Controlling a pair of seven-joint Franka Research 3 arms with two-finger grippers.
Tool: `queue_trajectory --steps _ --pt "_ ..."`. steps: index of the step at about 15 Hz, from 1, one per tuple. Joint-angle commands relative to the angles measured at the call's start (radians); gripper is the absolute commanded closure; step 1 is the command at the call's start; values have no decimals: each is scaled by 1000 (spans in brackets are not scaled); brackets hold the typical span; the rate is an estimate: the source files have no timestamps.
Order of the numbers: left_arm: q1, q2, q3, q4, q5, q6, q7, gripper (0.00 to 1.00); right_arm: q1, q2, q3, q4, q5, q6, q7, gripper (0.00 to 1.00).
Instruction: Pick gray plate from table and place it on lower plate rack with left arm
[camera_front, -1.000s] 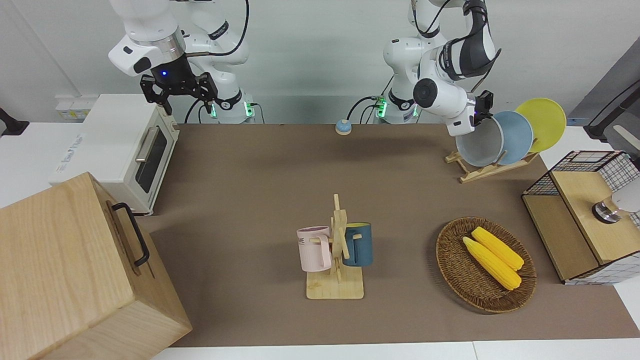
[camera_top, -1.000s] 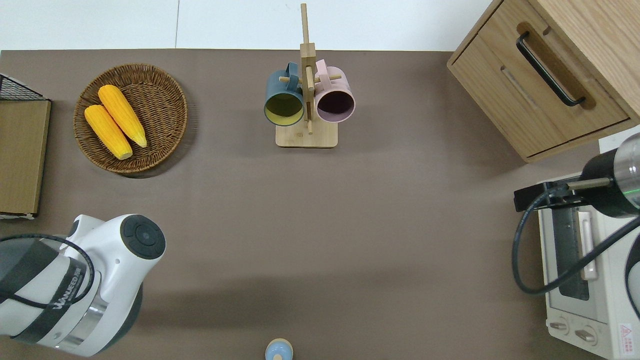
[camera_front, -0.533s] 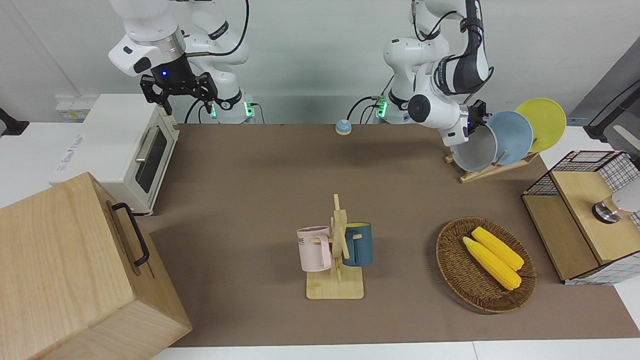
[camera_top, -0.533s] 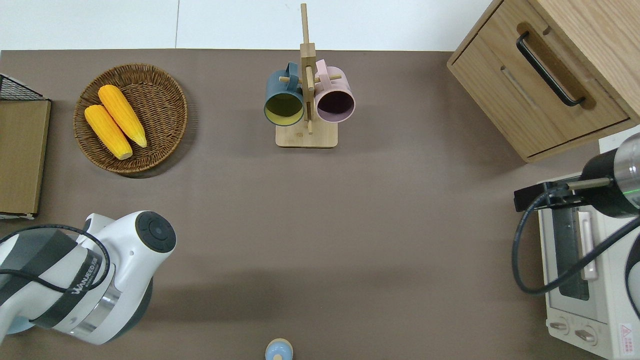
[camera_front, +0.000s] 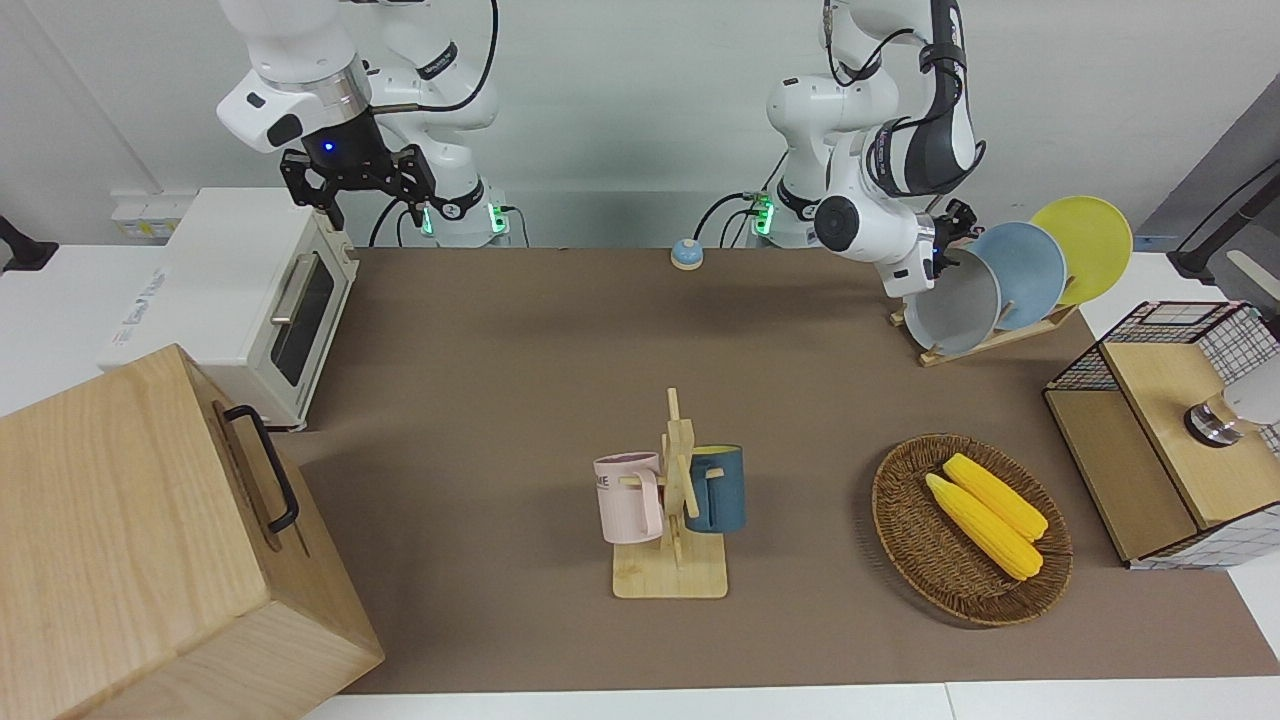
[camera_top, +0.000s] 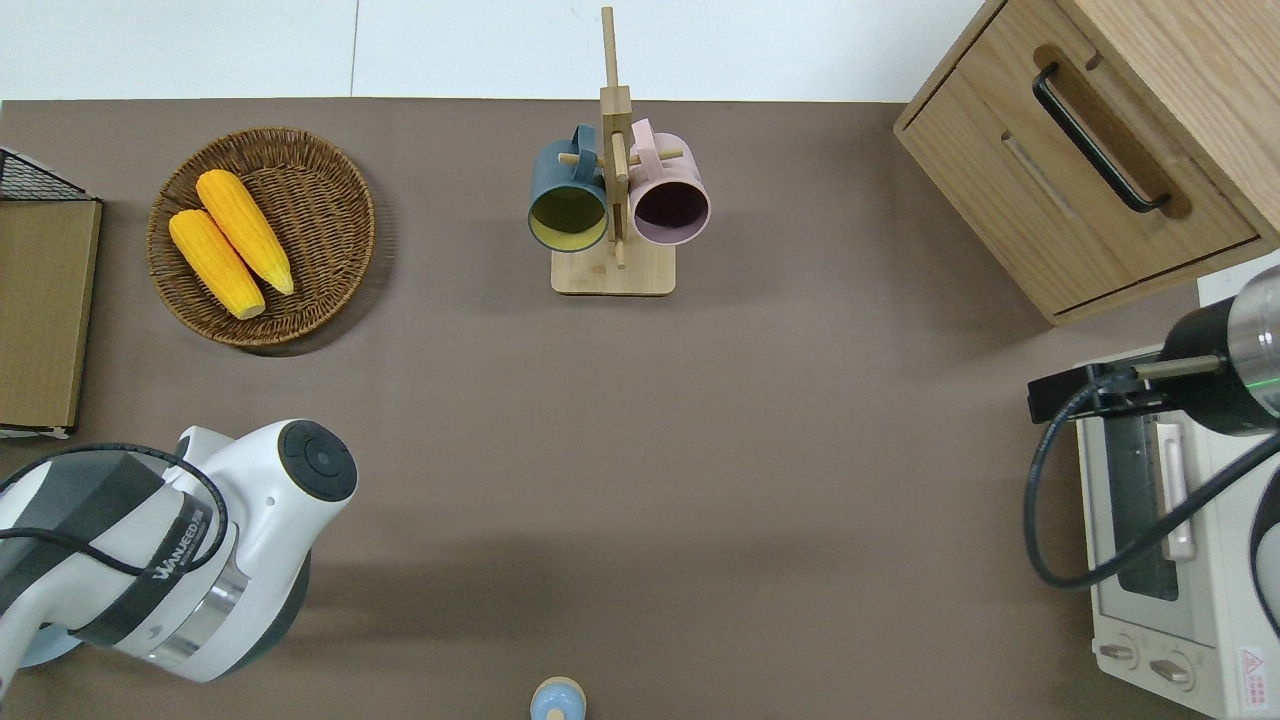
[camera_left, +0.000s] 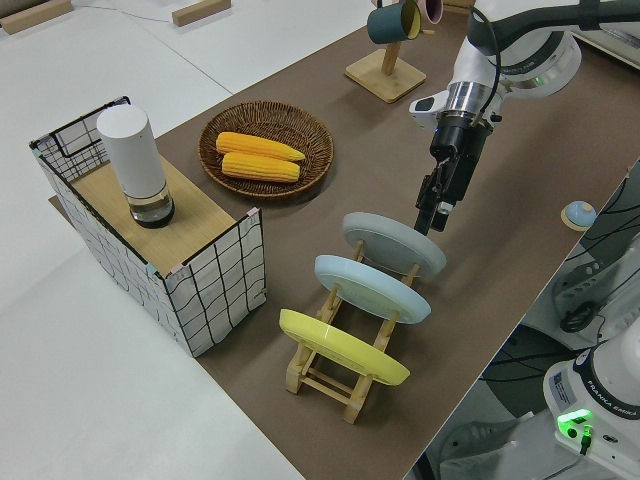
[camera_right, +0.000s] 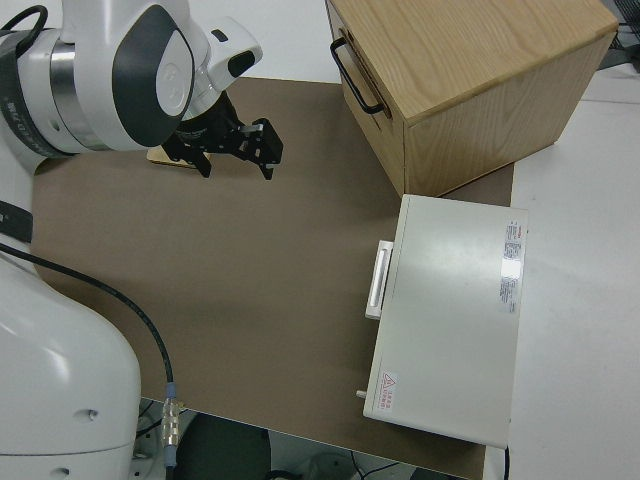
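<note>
My left pincer (camera_left: 434, 212) hangs at the top edge of the gray plate (camera_left: 393, 243), on the side of its rim that faces the middle of the bench (camera_front: 560, 340). The overhead view hides this under my own forearm, so I go by the side and front views. Whether the pincer clamps the rim or merely stands slack against it I cannot tell. The plate itself is off the bench and seated in the end slot of the lower plate rack (camera_left: 345, 385), at the low end of its slanted rails. It leans back like its neighbours.

That lean is what my coming move turns on, I judge. The plate lies below my pincer and toward the left arm's end of the bench. Its face slants up toward me, and its rim runs crosswise to the rails. If the plate rests as it seems to, I have only to make sure the pincer is open and draw off. My way out is up and back toward the bench's middle, in line with the rim, so I do not lever the plate out of its slot.

Just beside the gray plate, in the next slot, stands the sky-blue plate (camera_left: 372, 288), close but apart. After it comes the yellow plate (camera_left: 343, 347) at the high end. Farther from me lies the wicker basket (camera_front: 915, 540) of corn. My right arm (camera_front: 300, 90) is parked.
</note>
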Motion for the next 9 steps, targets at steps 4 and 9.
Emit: queue_trajectory --steps 4,9 --pt "-16 -9 2 36 5 -11 -8 2 -7 -2 5 6 7 -14 0 11" --pt "-16 -18 -24 139 -91 -17 12 2 -7 -2 5 6 7 -14 -1 11"
